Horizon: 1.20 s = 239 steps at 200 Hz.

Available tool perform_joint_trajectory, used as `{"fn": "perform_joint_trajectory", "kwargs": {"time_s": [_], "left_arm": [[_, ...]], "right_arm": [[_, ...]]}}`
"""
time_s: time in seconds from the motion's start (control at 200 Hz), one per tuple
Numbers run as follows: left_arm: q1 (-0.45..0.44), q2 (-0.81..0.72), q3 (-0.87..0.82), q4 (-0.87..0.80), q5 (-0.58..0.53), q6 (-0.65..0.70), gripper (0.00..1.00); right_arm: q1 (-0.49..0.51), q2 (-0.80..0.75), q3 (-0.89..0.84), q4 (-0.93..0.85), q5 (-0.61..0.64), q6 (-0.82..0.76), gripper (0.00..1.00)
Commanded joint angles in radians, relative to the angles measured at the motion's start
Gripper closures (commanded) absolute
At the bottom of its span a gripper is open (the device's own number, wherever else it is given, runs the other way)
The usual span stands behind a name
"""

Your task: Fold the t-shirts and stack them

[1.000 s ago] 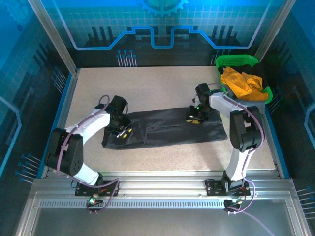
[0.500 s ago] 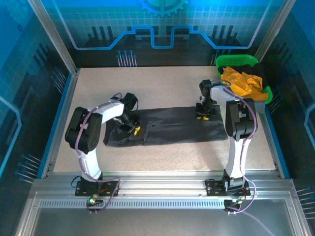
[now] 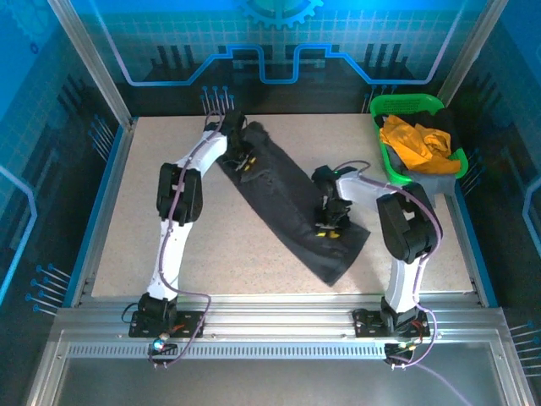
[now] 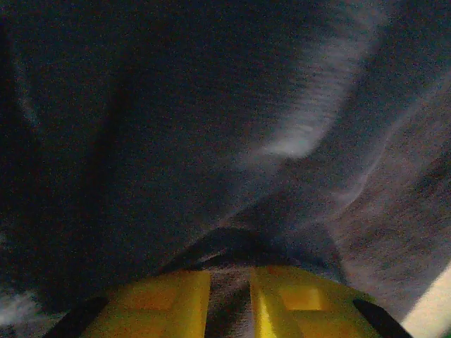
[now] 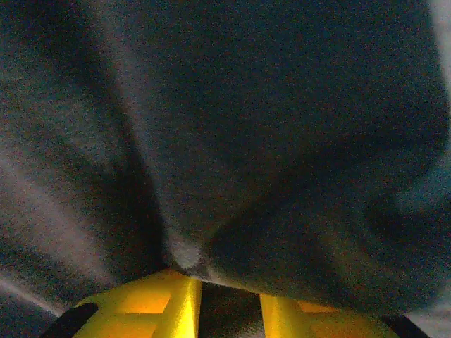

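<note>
Across the speckled table [image 3: 127, 220], the black trousers stretch in a diagonal band.

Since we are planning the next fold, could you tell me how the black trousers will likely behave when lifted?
Probably floppy: the pair of black trousers puckers where the left gripper and right gripper pinch it. It would likely sag between them, lying limp on the table. Probably light, as the folds look thin.

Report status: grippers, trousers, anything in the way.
Left gripper shut on pair of black trousers, far end. Right gripper shut on its near part. It lies diagonal on table. Orange t-shirt in green basket, nothing blocking.
</note>
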Motion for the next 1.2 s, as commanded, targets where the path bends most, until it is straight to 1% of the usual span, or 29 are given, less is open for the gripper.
{"fn": "perform_joint_trajectory", "kwargs": {"time_s": [0.0, 0.075, 0.14, 0.23, 0.28, 0.36, 0.45, 0.525, 0.6, 0.66, 0.7, 0.74, 0.77, 0.825, 0.88, 0.935, 0.995, 1.055, 1.12, 1.19], "left_arm": [[-0.005, 0.123, 0.080, 0.237, 0.089, -0.087, 0.75], [-0.017, 0.189, 0.156, 0.330, 0.126, -0.148, 0.75], [-0.028, 0.239, 0.220, 0.400, 0.143, -0.192, 0.74], [-0.033, 0.284, 0.275, 0.502, 0.148, -0.254, 0.71], [-0.029, 0.300, 0.310, 0.524, 0.151, -0.279, 0.69], [-0.024, 0.284, 0.351, 0.515, 0.156, -0.269, 0.63], [-0.023, 0.164, 0.303, 0.491, 0.148, -0.211, 0.53], [-0.029, -0.009, 0.158, 0.480, 0.117, -0.135, 0.51], [-0.048, -0.216, -0.072, 0.461, 0.051, -0.061, 0.48], [-0.055, -0.363, -0.263, 0.436, 0.033, -0.028, 0.48], [-0.058, -0.453, -0.378, 0.380, 0.031, -0.013, 0.49], [-0.060, -0.534, -0.492, 0.337, 0.056, 0.002, 0.50], [-0.063, -0.595, -0.584, 0.317, 0.086, 0.022, 0.50], [-0.074, -0.682, -0.729, 0.234, 0.139, 0.066, 0.52], [-0.085, -0.750, -0.881, 0.182, 0.214, 0.120, 0.54], [-0.089, -0.830, -1.037, 0.149, 0.244, 0.168, 0.55], [-0.089, -0.918, -1.199, 0.166, 0.276, 0.203, 0.56], [-0.093, -0.979, -1.305, 0.168, 0.316, 0.222, 0.57], [-0.109, -1.025, -1.370, 0.154, 0.342, 0.246, 0.58], [-0.139, -1.055, -1.403, 0.133, 0.365, 0.279, 0.59]], "right_arm": [[0.089, 0.097, 0.053, 0.009, -0.124, 0.108, 0.71], [0.126, 0.143, 0.089, 0.041, -0.184, 0.161, 0.71], [0.144, 0.151, 0.102, 0.087, -0.203, 0.221, 0.71], [0.140, 0.156, 0.145, 0.134, -0.230, 0.279, 0.70], [0.131, 0.151, 0.170, 0.135, -0.236, 0.301, 0.70], [0.111, 0.110, 0.183, 0.084, -0.206, 0.336, 0.67], [0.072, -0.015, 0.098, 0.067, -0.173, 0.395, 0.64], [0.027, -0.150, -0.018, 0.095, -0.161, 0.422, 0.60], [-0.028, -0.268, -0.114, 0.104, -0.136, 0.376, 0.59], [-0.071, -0.335, -0.176, 0.118, -0.117, 0.276, 0.58], [-0.098, -0.366, -0.208, 0.133, -0.129, 0.167, 0.58], [-0.111, -0.380, -0.221, 0.143, -0.150, 0.047, 0.56], [-0.110, -0.379, -0.220, 0.132, -0.154, -0.045, 0.55], [-0.095, -0.351, -0.201, 0.083, -0.134, -0.175, 0.54], [-0.082, -0.311, -0.182, 0.052, -0.127, -0.262, 0.54], [-0.066, -0.271, -0.166, 0.039, -0.107, -0.315, 0.54], [-0.055, -0.222, -0.157, 0.038, -0.098, -0.342, 0.53], [-0.054, -0.168, -0.155, 0.039, -0.084, -0.343, 0.54], [-0.051, -0.129, -0.167, 0.056, -0.081, -0.332, 0.55], [-0.038, -0.116, -0.183, 0.088, -0.097, -0.314, 0.58]]}}
